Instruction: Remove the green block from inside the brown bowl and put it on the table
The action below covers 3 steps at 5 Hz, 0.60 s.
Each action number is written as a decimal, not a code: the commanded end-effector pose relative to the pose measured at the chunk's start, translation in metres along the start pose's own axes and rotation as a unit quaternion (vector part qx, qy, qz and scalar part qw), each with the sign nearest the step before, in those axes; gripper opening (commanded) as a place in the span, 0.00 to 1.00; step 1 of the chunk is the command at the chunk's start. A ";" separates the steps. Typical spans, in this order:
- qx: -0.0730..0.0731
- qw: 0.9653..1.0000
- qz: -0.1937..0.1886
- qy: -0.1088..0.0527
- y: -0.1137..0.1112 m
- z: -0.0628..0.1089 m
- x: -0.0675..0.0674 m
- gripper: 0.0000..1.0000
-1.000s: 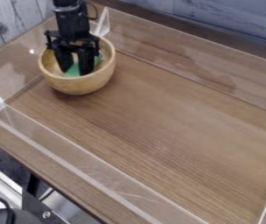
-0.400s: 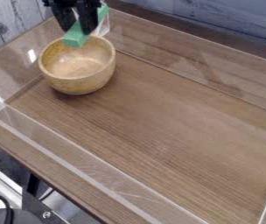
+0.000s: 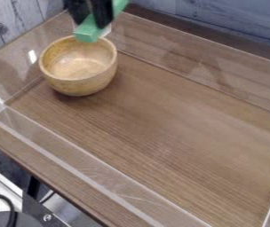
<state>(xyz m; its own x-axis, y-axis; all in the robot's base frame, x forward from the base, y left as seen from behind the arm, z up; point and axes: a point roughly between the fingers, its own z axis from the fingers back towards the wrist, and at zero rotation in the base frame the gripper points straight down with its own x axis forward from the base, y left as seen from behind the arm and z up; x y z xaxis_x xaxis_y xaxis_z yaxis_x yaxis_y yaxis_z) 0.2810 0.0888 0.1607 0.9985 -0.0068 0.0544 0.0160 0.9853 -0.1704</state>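
Observation:
My black gripper (image 3: 93, 22) hangs at the top edge of the camera view, above the far right rim of the brown bowl (image 3: 78, 66). It is shut on the green block (image 3: 93, 31), whose lower end sticks out below the fingers. The block is clear of the bowl, in the air. The bowl's pale speckled inside shows with nothing in it. The bowl stands on the table (image 3: 162, 115) at the far left. Most of the gripper's body is cut off by the frame's top.
Clear acrylic walls (image 3: 54, 160) edge the tabletop on the near, left and far sides. The brown wood-grain surface stretches out to the right and front of the bowl.
The gripper has risen out of the bowl with the green block and shifted to the right. The bowl stayed in place.

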 end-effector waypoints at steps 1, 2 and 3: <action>0.006 0.998 -0.062 -0.012 -0.043 0.004 0.002 0.00; 0.002 0.995 -0.096 0.000 -0.081 -0.015 0.001 0.00; 0.005 0.993 -0.115 0.011 -0.110 -0.041 -0.002 0.00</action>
<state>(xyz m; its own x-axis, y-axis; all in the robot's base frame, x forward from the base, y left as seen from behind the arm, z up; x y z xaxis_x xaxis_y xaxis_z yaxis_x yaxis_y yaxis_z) 0.2752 -0.0299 0.1249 0.9678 -0.2512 0.0175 0.2507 0.9544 -0.1623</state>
